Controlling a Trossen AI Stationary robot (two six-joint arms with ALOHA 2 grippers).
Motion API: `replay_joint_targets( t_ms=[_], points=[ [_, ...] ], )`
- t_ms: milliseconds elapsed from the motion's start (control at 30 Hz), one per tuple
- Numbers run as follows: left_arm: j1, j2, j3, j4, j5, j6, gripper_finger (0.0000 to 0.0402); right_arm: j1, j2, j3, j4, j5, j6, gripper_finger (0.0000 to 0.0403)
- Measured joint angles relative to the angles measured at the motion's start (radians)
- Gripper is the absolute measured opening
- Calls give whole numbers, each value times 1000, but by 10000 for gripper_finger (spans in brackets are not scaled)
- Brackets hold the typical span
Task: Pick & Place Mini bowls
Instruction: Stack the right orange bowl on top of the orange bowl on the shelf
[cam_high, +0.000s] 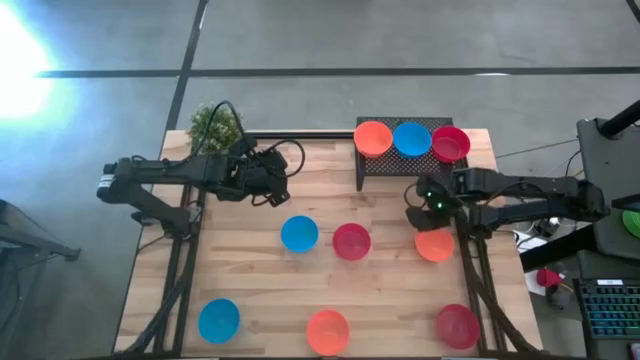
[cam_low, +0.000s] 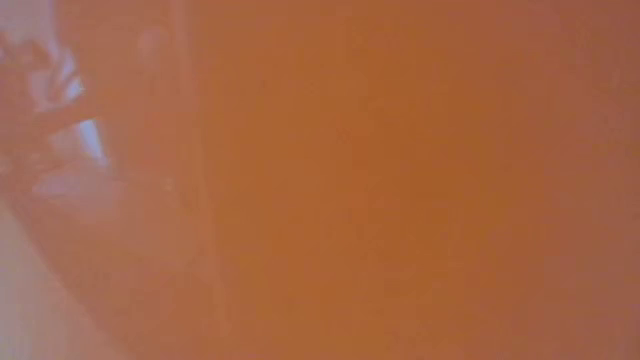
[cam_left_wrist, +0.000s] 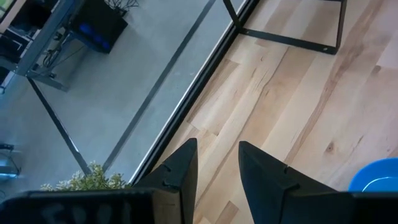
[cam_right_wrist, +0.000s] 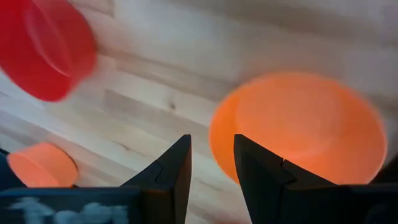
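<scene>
We see three bowls on the black rack (cam_high: 395, 165) at the table's (cam_high: 250, 290) far edge: orange (cam_high: 373, 138), blue (cam_high: 411, 138), red (cam_high: 451, 143). Six more lie scattered on the wood. Our right gripper (cam_right_wrist: 211, 177) hovers beside an orange bowl (cam_right_wrist: 301, 127), fingers slightly parted, holding nothing. Our left gripper (cam_left_wrist: 217, 174) waits near the plant (cam_high: 214, 125), also slightly parted and empty.

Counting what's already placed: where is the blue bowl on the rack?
In the high view, the blue bowl sits on the black rack at the table's far edge, between an orange bowl and a red bowl.
</scene>
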Motion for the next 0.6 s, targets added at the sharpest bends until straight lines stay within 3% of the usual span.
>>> replay_joint_targets(
  t_ms=[233, 600],
  points=[
    [0, 0, 0, 0, 0, 18, 115, 119, 50, -21, 73, -2, 96, 108],
    [0, 0, 0, -1, 0, 33, 115, 196, 174, -22, 133, 83, 144, 104]
  ],
)
